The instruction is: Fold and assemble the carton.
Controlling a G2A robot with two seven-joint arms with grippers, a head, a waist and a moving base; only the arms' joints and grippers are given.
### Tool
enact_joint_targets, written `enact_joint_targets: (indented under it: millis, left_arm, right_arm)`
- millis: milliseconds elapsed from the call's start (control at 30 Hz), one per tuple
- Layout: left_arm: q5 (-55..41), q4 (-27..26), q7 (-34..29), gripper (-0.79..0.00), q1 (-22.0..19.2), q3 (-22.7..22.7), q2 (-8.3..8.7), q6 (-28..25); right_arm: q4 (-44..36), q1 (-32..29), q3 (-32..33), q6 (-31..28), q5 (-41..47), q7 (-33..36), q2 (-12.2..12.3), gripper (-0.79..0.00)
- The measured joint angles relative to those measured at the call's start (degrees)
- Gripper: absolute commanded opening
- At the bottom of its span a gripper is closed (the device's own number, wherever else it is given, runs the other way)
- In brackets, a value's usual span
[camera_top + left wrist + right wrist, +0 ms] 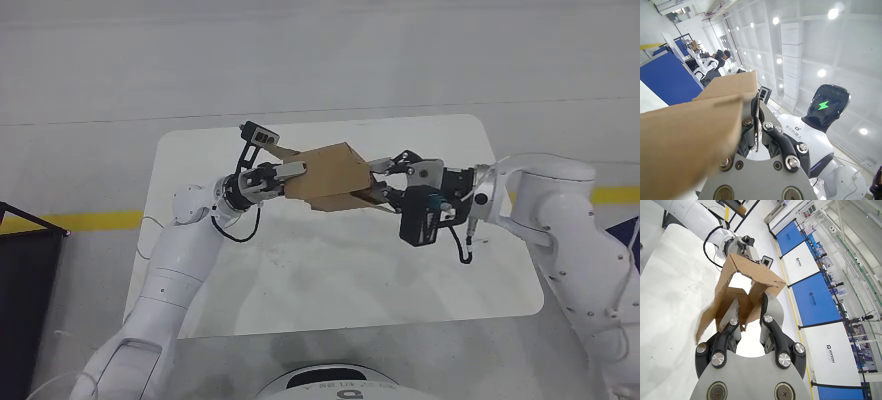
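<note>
Gripping the brown, open-ended corrugated cardboard carton (325, 178) above the white surface (300, 285), with left claw (297, 170) pinched on its left edge and right claw (378, 186) part open at its right end.

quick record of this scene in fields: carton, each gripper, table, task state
object: brown cardboard carton, opened into a tube, end flaps not folded shut
position: held up over the white table, between the two arms
left gripper: shut on the edge of a carton panel
right gripper: at the carton's open end, grip unclear
task state: carton not yet assembled
</note>
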Motion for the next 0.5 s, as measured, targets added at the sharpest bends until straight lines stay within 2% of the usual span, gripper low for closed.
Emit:
enact_joint_targets:
  millis: [300, 500]
  left_arm:
    - [-0.08, -0.05, -0.25, -0.785, 0.45, -0.63, 0.13, 0.24]
    - [-0.52, 0.06, -0.46, -0.785, 0.62, -0.71, 0.11, 0.46]
  right_arm:
    - [0.55, 1.82, -2.22, -0.06, 0.16, 0.63, -0.33, -0.468]
    - [0.85, 2.32, -2.74, 1.23, 0.46, 1.29, -0.5, -0.496]
